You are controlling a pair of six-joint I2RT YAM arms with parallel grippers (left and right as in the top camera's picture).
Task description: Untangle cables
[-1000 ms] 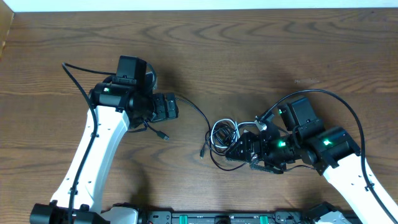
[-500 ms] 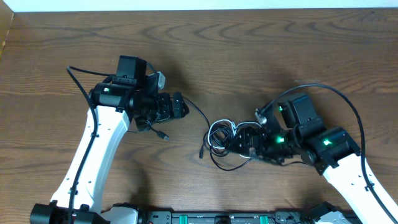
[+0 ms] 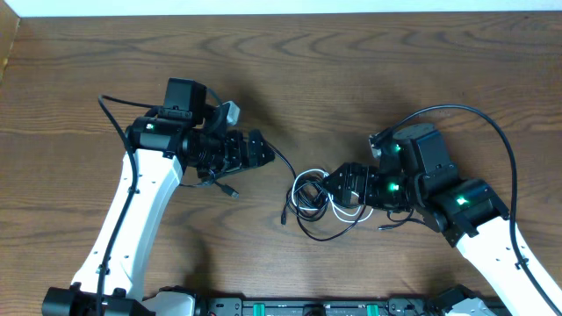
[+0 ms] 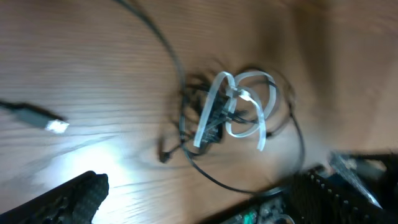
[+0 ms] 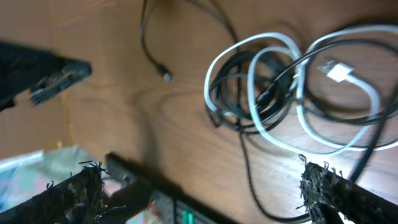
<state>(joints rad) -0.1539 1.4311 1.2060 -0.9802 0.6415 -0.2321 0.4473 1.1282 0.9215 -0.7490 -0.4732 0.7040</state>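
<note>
Left gripper (image 3: 262,151) is pointing toward the middle of the table (image 3: 369,70) with its fingers (image 4: 74,199) spread wide, and in the left wrist view nothing is sitting between them. Facing it from the other side, the right gripper (image 3: 335,183) is holding its own fingers (image 5: 348,199) parted as well, hovering just beside the right edge of the tangle of cables (image 3: 313,197) and pinching nothing. That tangle is lying on the table between the two grippers, nearer the right one, with black loops and white loops winding through each other. In the right wrist view the white cable (image 5: 264,38) is curling in a few rounds over and under the black coils, and its white plug (image 5: 339,71) is resting inside the right-hand loop. One long black cable (image 3: 283,162) is arcing out of the tangle's upper left toward the left gripper; whether it is touching that gripper cannot be told. Another black strand is trailing down from the tangle's left side and ending in a small dark plug (image 3: 284,217). Below the left gripper, apart from the tangle, a silver-tipped plug (image 4: 53,124) on a dark cord is lying flat on the wood.
</note>
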